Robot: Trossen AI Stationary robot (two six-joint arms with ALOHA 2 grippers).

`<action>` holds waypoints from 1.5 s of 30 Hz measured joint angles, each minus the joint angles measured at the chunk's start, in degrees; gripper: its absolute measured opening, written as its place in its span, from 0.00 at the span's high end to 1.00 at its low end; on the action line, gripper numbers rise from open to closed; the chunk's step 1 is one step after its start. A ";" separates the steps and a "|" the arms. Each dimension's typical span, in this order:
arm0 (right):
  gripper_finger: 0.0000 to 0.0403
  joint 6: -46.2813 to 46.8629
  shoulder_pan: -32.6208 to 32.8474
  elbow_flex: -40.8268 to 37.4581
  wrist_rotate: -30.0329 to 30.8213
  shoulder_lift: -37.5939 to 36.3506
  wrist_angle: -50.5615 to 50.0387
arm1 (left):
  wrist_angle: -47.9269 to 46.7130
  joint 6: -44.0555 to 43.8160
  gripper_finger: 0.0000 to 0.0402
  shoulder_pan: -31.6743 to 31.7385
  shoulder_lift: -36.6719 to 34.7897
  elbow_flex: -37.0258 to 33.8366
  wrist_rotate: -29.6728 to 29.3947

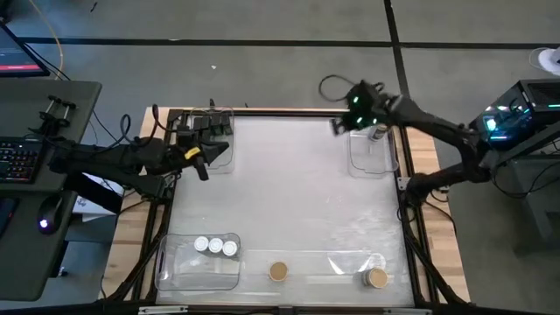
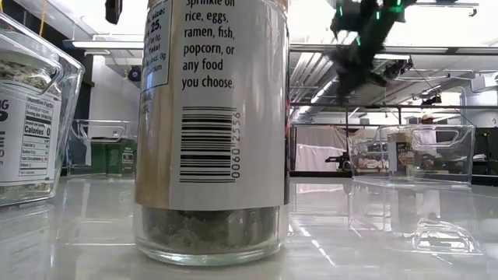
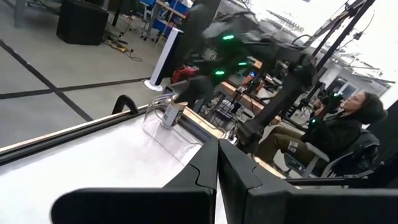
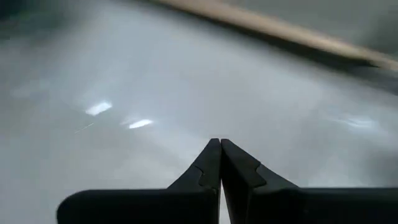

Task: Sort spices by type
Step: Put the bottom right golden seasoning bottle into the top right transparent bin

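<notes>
Both grippers are shut and hold nothing. My left gripper (image 1: 203, 166) (image 3: 217, 163) hovers by the far-left clear bin (image 1: 213, 144), which holds black boxy containers. My right gripper (image 1: 336, 127) (image 4: 221, 155) (image 2: 348, 71) is raised over the table's far side, just left of the far-right bin (image 1: 371, 154), where one jar (image 1: 378, 133) stands. Three white-topped jars (image 1: 216, 247) stand in the near-left bin (image 1: 166, 267). A tan-topped jar (image 1: 278, 272) (image 2: 210, 132) stands on the bare table at the near edge. Another tan-topped jar (image 1: 377, 278) is on the bare table near the near-right corner.
The table's white middle (image 1: 289, 192) has open room between the three bins. A wooden frame (image 1: 422, 153) edges the table. A desk with keyboard and mouse (image 1: 26, 166) lies left of it. In the left wrist view a seated person (image 3: 336, 134) shows beyond the table.
</notes>
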 joint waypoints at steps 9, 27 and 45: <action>0.99 12.52 35.28 0.00 -16.50 -0.92 10.27 | -1.38 -0.02 1.00 0.00 0.02 0.00 2.57; 0.23 42.76 77.63 0.00 -20.27 -0.64 -6.62 | -1.62 -0.87 1.00 0.00 0.00 0.00 7.88; 0.08 41.63 90.06 0.00 -11.04 10.94 -6.48 | -6.08 -3.04 1.00 0.02 0.02 0.00 6.29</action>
